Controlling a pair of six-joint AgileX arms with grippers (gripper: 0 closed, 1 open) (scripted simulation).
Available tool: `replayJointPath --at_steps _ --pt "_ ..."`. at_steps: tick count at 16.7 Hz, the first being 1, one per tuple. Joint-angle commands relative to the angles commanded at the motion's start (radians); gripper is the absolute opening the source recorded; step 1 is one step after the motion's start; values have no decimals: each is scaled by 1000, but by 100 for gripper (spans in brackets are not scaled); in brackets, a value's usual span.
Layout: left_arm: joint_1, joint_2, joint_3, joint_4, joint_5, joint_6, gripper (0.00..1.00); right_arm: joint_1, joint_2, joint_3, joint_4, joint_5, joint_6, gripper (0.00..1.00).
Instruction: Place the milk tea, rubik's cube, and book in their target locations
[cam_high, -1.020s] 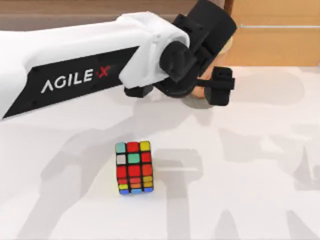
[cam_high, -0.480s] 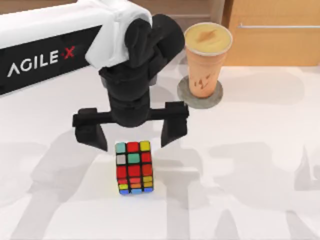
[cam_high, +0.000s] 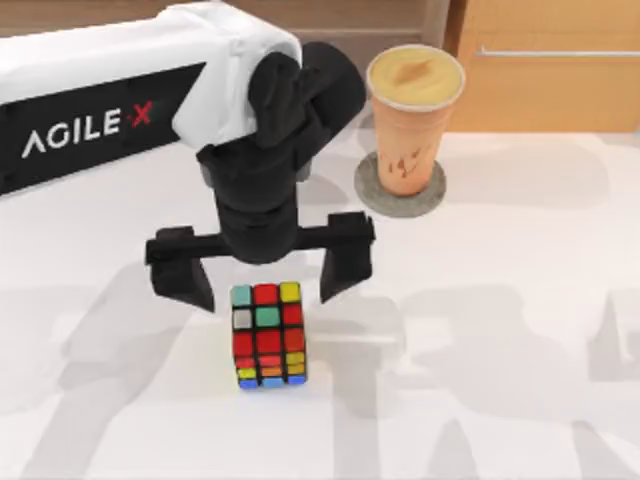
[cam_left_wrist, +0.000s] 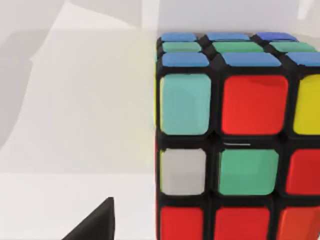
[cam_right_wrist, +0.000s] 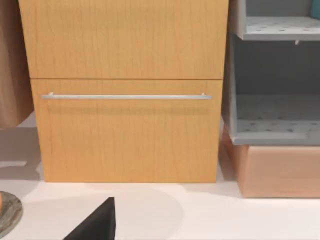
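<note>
Having swung away from the milk tea (cam_high: 412, 110) over the past second, now hanging just above the rubik's cube (cam_high: 267, 335), barely shifted from half a second ago. Left jaws (cam_high: 262, 272) spread wide, gripping nothing, one finger (cam_high: 183, 272) standing at the cube's ten o'clock and the other at its one o'clock, both just beyond the cube's far edge in the top view. Cube resting on the white tabletop (cam_high: 500, 380), near the middle, slightly toward the left side; red stickers dominating its upper face, with teal, yellow, white and orange among them. Seen close from the left wrist as well, the rubik's cube (cam_left_wrist: 235, 150) showing blue and green stickers on its far side, with a dark fingertip (cam_left_wrist: 95, 225) alongside.

Milk tea standing upright on a round grey coaster (cam_high: 400, 190), at the cube's one o'clock, well apart from it, close to a wooden cabinet (cam_high: 550, 70) at the tabletop's far edge.

Right wrist facing a wooden drawer front (cam_right_wrist: 125, 90) with a metal handle (cam_right_wrist: 125, 96), grey shelving (cam_right_wrist: 275, 75) beside it; cannot tell how the right jaws are set.
</note>
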Motion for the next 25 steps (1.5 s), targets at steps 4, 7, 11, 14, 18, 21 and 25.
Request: replayJointPath --at_steps 4,7,11,14,18,21,25 --pt "2 32 -98 141 0 3 100 0 0 0 0 0 0 100" --pt "3 43 -132 179 0 4 100 0 0 0 0 0 0 100" --pt "3 43 -132 179 0 4 92 0 0 0 0 0 0 100" --pt "3 43 -132 179 0 4 70 0 0 0 0 0 0 100" --pt "3 43 -132 179 0 4 40 0 0 0 0 0 0 100" --pt "3 43 -132 179 0 4 17 0 0 0 0 0 0 100" --pt "3 43 -132 179 0 4 0 0 0 0 0 0 0 100"
